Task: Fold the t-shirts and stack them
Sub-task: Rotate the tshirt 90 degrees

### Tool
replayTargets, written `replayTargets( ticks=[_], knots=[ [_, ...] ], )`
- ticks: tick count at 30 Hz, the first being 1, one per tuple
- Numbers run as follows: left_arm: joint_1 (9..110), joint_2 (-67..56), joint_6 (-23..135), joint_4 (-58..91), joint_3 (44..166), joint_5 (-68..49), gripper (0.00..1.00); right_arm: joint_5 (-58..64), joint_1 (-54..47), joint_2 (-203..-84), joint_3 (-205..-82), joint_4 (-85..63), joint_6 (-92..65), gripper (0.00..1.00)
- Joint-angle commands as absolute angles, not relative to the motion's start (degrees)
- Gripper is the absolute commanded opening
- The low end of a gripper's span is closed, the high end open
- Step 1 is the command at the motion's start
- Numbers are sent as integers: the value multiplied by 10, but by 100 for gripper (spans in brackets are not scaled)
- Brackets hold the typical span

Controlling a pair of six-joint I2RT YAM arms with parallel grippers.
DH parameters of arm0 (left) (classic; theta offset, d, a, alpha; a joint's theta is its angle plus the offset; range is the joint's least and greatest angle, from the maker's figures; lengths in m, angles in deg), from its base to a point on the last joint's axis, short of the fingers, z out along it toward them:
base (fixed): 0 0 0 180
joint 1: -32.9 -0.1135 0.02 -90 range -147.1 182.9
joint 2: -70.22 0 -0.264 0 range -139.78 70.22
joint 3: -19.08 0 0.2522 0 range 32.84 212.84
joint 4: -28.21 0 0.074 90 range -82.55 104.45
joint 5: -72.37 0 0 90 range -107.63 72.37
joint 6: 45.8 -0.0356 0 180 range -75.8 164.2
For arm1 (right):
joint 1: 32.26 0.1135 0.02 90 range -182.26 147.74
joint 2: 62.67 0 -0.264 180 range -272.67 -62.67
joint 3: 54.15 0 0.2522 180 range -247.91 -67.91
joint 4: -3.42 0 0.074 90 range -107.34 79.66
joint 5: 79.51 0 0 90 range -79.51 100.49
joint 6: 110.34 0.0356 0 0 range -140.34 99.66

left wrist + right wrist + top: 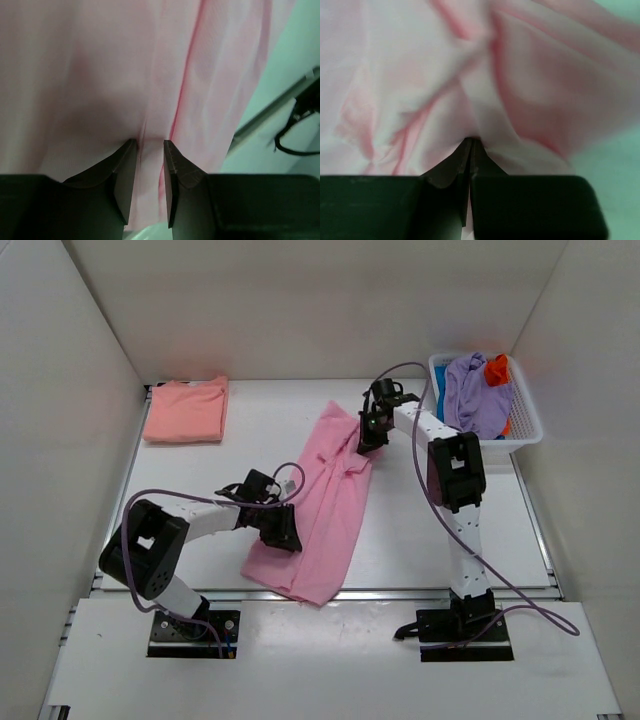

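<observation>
Jaws, left and right, on light pink t-shirt (330,495), underside hidden.

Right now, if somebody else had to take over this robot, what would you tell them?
The left gripper is part open on the pink shirt at its near left edge.
The right gripper is shut on the same shirt at its far end.
The pink shirt lies as a long strip across mid-table, not yet folded small.
Done: the salmon shirt lies folded at the far left.
Left: finish folding the pink one and stack it, probably on the salmon one. Then do the lavender shirt and the orange shirt, both crumpled in the basket at the far right.
</observation>
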State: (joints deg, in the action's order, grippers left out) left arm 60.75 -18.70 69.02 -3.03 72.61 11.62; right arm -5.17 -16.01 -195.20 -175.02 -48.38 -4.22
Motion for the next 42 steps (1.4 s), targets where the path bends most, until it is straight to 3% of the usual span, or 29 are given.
replayTargets(
  ticks=[1,12,14,16,18,19,21,23,31,35,42],
  knots=[
    [641,-171,744,-12,705,153,40,-14,-148,-2010,-1840,-575,-89,0],
    [640,-208,794,56,769,194,37,4,-155,-1942,-1874,-567,-126,9],
    [628,-213,784,35,804,195,36,21,-155,-1910,-1854,-562,-139,21],
    [607,-220,765,-7,841,198,36,20,-149,-1843,-1812,-542,-143,41],
    [587,-220,751,-27,878,202,38,20,-141,-1790,-1724,-509,-140,45],
    [574,-218,751,-32,882,209,39,19,-136,-1745,-1700,-493,-138,45],
    [565,-217,753,-23,901,218,40,0,-122,-1685,-1580,-446,-131,30],
    [548,-230,750,-22,926,215,40,-25,-93,-1608,-1485,-410,-110,1],
    [534,-411,716,-43,1155,103,26,-60,63,-1456,-1169,-220,43,0],
    [533,-496,729,-4,1227,74,26,-81,103,-1447,-1105,-169,89,0],
    [547,-657,725,-85,1413,29,23,-79,106,-1492,-1065,-201,80,0]
  ],
)
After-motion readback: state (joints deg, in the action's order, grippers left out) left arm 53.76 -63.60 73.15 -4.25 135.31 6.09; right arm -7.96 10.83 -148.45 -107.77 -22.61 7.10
